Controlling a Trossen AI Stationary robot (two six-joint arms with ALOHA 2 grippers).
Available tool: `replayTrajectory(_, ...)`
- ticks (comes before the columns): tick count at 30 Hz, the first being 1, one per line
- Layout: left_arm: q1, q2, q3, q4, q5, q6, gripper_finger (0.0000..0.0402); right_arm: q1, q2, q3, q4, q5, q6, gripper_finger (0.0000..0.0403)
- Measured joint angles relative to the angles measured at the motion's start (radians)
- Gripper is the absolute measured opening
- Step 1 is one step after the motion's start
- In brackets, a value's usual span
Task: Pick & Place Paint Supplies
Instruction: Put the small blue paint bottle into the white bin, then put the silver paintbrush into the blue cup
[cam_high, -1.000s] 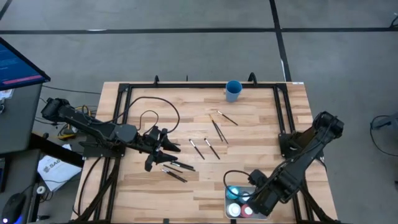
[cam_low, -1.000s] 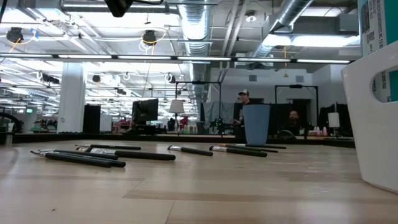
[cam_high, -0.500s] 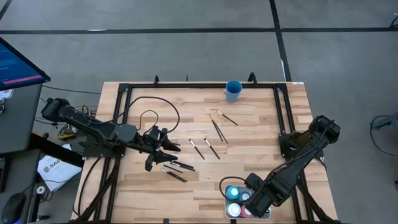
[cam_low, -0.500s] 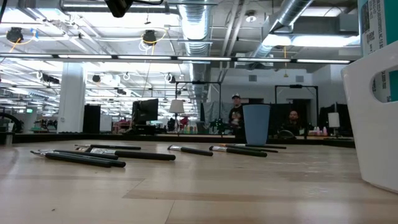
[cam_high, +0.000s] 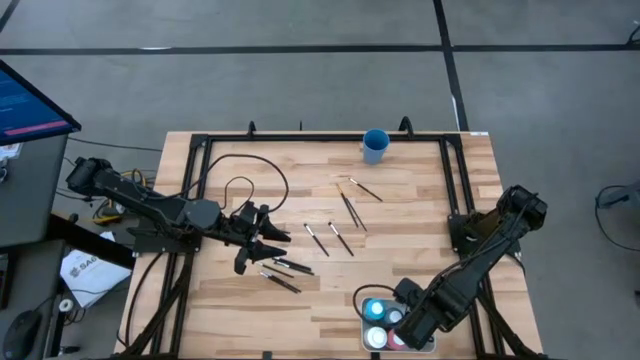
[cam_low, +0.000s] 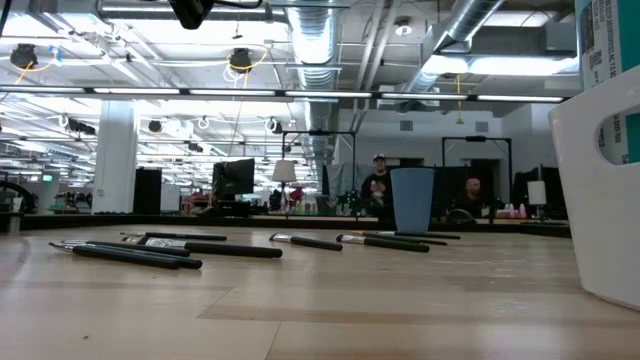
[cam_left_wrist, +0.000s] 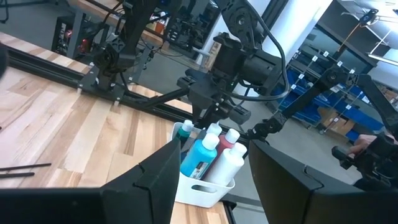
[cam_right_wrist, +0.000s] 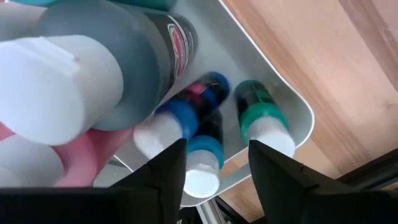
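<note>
The right tool (cam_high: 392, 322) is held directly above the paint bottles (cam_high: 377, 322) in the tray (cam_high: 366, 345), jaws parted, nothing gripped; the bottles stand upright.

A large open industrial lab or workshop floor: exposed silver ducts (cam_low: 470, 40) and strip lights run across the bare ceiling above rows of workstations with monitors (cam_low: 232, 180). A wooden counter (cam_high: 420, 215) on a black metal frame stands on grey concrete floor marked with dark lines. Blue storage bins (cam_left_wrist: 311, 81) fill racks, and people (cam_low: 378, 185) work at the far desks.
</note>
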Motion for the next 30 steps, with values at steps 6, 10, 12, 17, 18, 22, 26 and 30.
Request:
replayTrajectory(6, 0.000, 0.000, 0.000, -0.004, 0.000, 0.000, 0.0182, -0.014, -0.007, 0.000, -0.004, 0.000, -0.039, 0.0199)
replayTrajectory(10, 0.000, 0.000, 0.000, -0.006, 0.000, -0.001, 0.0182, -0.041, -0.052, 0.000, -0.006, 0.000, -0.080, 0.0207)
replayTrajectory(12, 0.000, -0.004, 0.000, -0.009, 0.000, -0.001, 0.0182, -0.059, -0.086, 0.000, -0.013, 0.002, -0.106, 0.0206)
replayTrajectory(17, 0.005, -0.039, 0.000, -0.010, -0.015, -0.005, 0.0182, -0.099, -0.187, 0.000, -0.087, 0.068, -0.137, 0.0192)
replayTrajectory(18, 0.009, -0.050, 0.000, -0.011, -0.023, -0.014, 0.0182, -0.108, -0.205, 0.000, -0.102, 0.088, -0.138, 0.0188)
replayTrajectory(22, 0.040, -0.099, 0.000, -0.018, -0.031, -0.037, 0.0182, -0.170, -0.281, 0.000, -0.138, 0.192, -0.188, 0.0177)
replayTrajectory(26, 0.069, -0.175, 0.000, -0.029, -0.031, -0.038, 0.0182, -0.285, -0.319, 0.000, -0.138, 0.242, -0.320, 0.0169)
replayTrajectory(30, 0.115, -0.255, 0.000, -0.097, -0.031, -0.037, 0.0182, -0.441, -0.314, 0.000, -0.137, 0.245, -0.521, 0.0162)
